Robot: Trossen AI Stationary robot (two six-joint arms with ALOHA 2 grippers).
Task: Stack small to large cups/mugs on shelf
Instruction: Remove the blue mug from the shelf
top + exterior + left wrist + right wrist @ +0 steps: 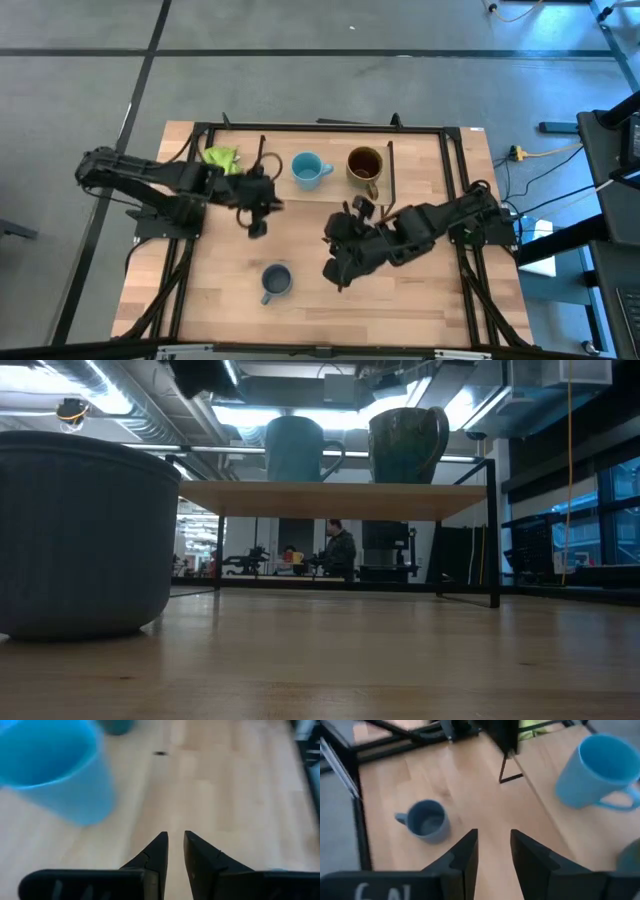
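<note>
The shelf (300,193) stands on the far part of the table. The sky-blue mug (310,168) and the brown-olive mug (365,165) stand upright on it side by side, as the low view shows: the sky-blue mug (295,450), the brown-olive mug (405,445). The small grey-blue mug (275,282) stands upright on the tabletop near the front edge. My left gripper (256,222) is nearly shut and empty, just in front of the shelf, near the sky-blue mug (55,770). My right gripper (335,272) is open by a narrow gap and empty, right of the grey-blue mug (425,822).
A green thing (222,157) lies at the shelf's left end. The shelf's black wire legs (509,767) stand on the tabletop. The table's black frame (455,190) runs along its sides. A person (340,550) shows far off in the room behind.
</note>
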